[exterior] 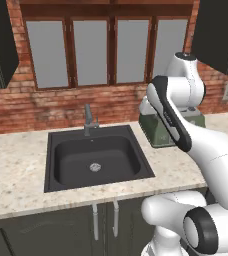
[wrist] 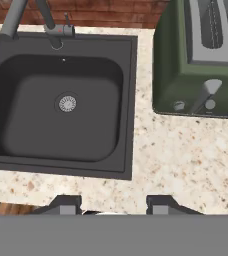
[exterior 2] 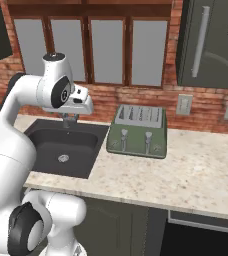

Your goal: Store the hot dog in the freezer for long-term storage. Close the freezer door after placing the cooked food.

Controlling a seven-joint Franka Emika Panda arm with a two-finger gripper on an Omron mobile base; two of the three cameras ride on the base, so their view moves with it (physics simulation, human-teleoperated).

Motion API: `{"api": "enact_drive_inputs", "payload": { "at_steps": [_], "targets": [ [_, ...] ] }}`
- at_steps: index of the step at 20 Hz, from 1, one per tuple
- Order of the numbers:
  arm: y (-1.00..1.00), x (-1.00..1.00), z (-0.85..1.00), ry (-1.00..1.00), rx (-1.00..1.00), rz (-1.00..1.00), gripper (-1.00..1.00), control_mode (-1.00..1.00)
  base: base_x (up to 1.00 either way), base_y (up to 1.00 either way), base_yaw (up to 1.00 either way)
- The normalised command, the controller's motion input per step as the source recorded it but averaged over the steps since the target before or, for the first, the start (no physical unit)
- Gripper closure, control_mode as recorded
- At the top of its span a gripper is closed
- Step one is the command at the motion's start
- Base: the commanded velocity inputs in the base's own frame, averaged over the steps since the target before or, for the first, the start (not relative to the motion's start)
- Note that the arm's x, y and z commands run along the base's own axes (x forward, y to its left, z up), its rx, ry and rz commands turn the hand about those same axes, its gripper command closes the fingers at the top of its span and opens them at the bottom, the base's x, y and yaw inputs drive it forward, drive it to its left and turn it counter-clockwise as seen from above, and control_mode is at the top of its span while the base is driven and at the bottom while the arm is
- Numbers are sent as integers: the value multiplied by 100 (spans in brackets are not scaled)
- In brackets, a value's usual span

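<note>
My pincer [wrist: 113, 202], jaws spread wide on nothing, hangs above the speckled counter [wrist: 186, 160] between the dark sink [wrist: 61, 105] on the left and the green toaster [wrist: 198, 60] on the right, faucet [wrist: 31, 17] beyond.

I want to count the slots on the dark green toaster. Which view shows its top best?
The right base view: the dark green toaster shows whole, slots and both levers. The hand view crops the toaster at the edge; in the left base view the white arm hides most of the toaster.
</note>
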Motion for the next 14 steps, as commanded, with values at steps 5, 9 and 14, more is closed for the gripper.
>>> {"api": "enact_drive_inputs", "payload": {
  "at_steps": [5,9,14],
  "targets": [
    [0,0,0,0,0,0,-100,100,-11,-4,-1],
    [0,0,0,0,0,0,-100,100,-26,-3,-9],
    [0,0,0,0,0,0,-100,100,-34,-3,-24]
  ]
}}
